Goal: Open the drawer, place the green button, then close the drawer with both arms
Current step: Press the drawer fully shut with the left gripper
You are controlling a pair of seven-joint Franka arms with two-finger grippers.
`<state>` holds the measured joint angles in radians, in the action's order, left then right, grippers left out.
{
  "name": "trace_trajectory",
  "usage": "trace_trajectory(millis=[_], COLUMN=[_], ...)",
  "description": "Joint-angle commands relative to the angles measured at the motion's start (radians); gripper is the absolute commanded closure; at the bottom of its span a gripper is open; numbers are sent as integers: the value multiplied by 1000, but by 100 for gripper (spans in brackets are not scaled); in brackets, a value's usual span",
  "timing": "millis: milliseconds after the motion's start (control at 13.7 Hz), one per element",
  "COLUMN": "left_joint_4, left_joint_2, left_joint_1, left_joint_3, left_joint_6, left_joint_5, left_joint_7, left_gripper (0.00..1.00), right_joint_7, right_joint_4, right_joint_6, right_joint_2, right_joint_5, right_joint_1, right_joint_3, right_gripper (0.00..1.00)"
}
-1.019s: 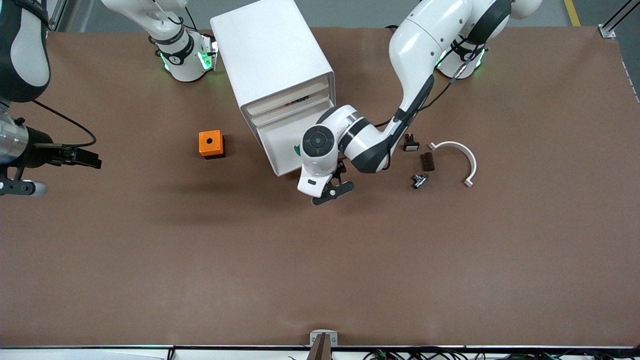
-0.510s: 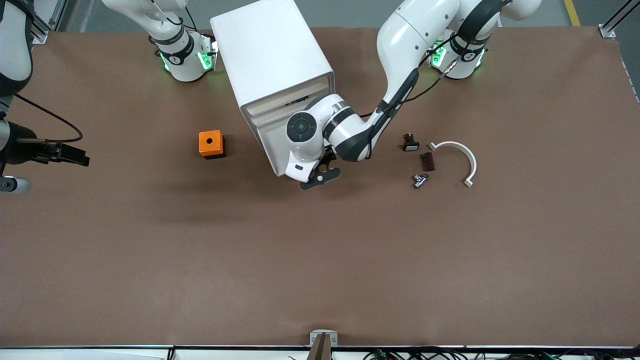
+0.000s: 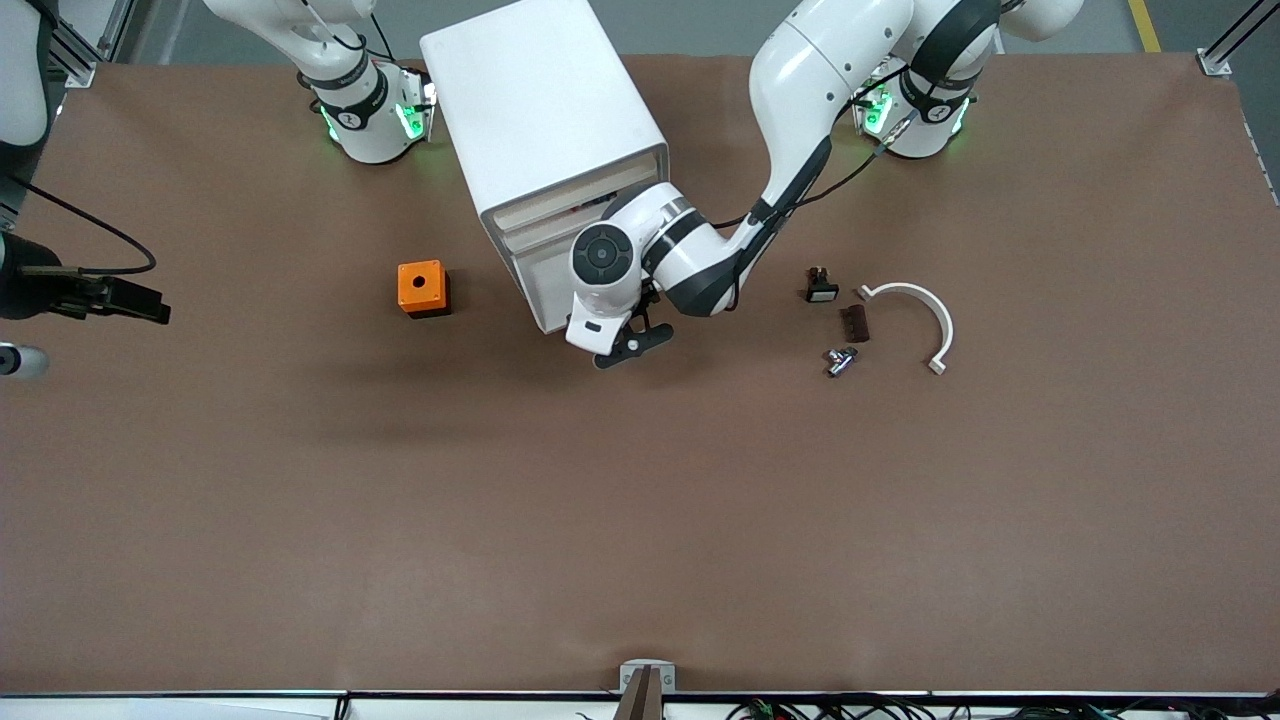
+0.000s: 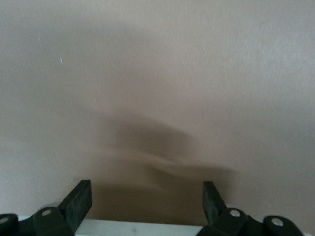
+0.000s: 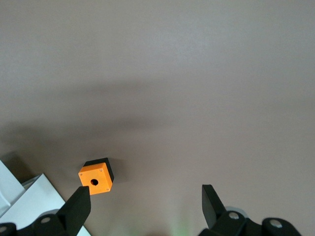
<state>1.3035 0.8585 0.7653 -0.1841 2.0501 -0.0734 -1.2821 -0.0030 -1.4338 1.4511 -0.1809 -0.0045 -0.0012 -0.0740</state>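
Front view shows, nearest to the camera among the things that matter, the left gripper (image 3: 622, 350) low at the front of the drawer (image 3: 552, 300), its fingers spread wide with nothing between them; the left wrist view shows a white edge just under those fingers (image 4: 78, 204) and only bare table (image 3: 640, 520) ahead. The drawer is the lowest front of the white cabinet (image 3: 545, 120) and still stands out a little from it toward the camera, so I judge that the closing push is in hand and not finished. Its sliding axis runs from the gripper back into the cabinet, slanted toward the right arm's base, and the next move must push along this line. I cannot see the button; it may lie in the drawer, hidden under the left arm's wrist. The left arm is clearly the nearer one. The right gripper (image 3: 140, 300) hangs over the table edge at the right arm's end, jaws also spread and empty, waiting. An orange box (image 3: 422, 288) stands on the table beside the cabinet.
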Motion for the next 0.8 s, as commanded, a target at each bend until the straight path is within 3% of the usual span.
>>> trace_trajectory(millis=[0,728], left_joint_4=[34,49], left_joint_2=[-22,-16], left_joint_1=[-3,14], left_joint_3=[-20,-41], left_joint_6=[10,10], left_joint_5=[-57,-249], left_joint_7=[-8,-8], left_gripper=[1,1], right_joint_7=[-5,14], right_joint_4=[23,-10], right_joint_6=[-25,-32], right_joint_2=[3,72], right_joint_5=[-14,11], right_joint_1=[-19,-13], right_joint_3=[17,22], right_gripper=[0,0])
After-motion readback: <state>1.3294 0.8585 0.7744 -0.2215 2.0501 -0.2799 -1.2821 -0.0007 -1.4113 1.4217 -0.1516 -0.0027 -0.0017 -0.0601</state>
